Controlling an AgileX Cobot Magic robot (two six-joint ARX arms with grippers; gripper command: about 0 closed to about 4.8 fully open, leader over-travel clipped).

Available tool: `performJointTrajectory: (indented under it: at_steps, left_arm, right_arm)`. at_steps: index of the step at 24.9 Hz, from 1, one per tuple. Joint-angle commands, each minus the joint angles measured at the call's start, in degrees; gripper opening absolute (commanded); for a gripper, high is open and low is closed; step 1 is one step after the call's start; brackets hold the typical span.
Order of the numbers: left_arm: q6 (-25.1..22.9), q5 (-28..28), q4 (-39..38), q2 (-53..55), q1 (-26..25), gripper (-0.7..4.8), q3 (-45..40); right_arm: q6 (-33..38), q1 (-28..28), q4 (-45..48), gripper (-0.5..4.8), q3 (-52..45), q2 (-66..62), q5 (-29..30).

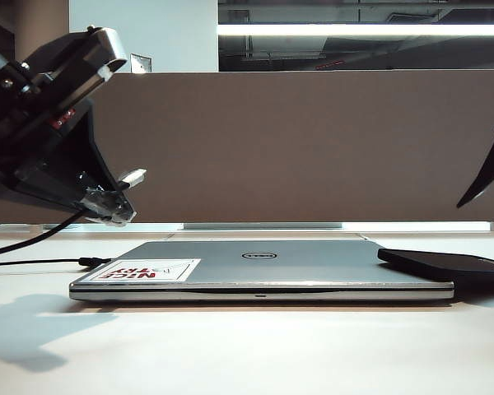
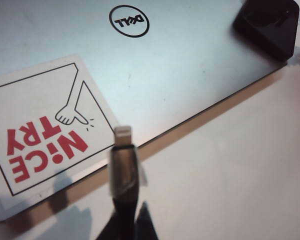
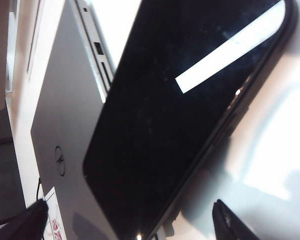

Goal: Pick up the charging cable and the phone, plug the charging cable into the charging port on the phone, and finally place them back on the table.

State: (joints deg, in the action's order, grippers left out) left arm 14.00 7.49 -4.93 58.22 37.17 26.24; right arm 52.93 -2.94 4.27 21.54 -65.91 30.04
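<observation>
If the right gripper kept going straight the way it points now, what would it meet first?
Most likely the phone: the open right gripper has its fingertips either side of the phone's near end, which leans on the laptop. Depth is unclear.

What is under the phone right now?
The phone rests tilted, one edge on the silver laptop's lid corner, the other towards the table. The surface directly beneath it is hidden. Right gripper hovers open above; left gripper holds the charging cable.

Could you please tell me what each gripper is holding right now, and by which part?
The left gripper holds the charging cable just behind its silver plug. The right gripper holds nothing; its open jaws hover over the phone.
</observation>
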Motion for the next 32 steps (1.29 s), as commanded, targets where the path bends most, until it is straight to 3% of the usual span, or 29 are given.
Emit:
performJointTrajectory:
  at_steps: [1, 32]
  left_arm:
    - [-0.04, 0.24, 1.25, -0.15, 0.04, -0.06, 0.13]
    - [-0.02, 0.22, 1.22, -0.15, 0.04, -0.06, 0.13]
  right_arm:
    - [-0.07, 0.09, 4.57, 4.41, 0.13, -3.28, 0.15]
    - [-0.02, 1.6, 15.54, 4.4, 0.13, -16.9, 3.19]
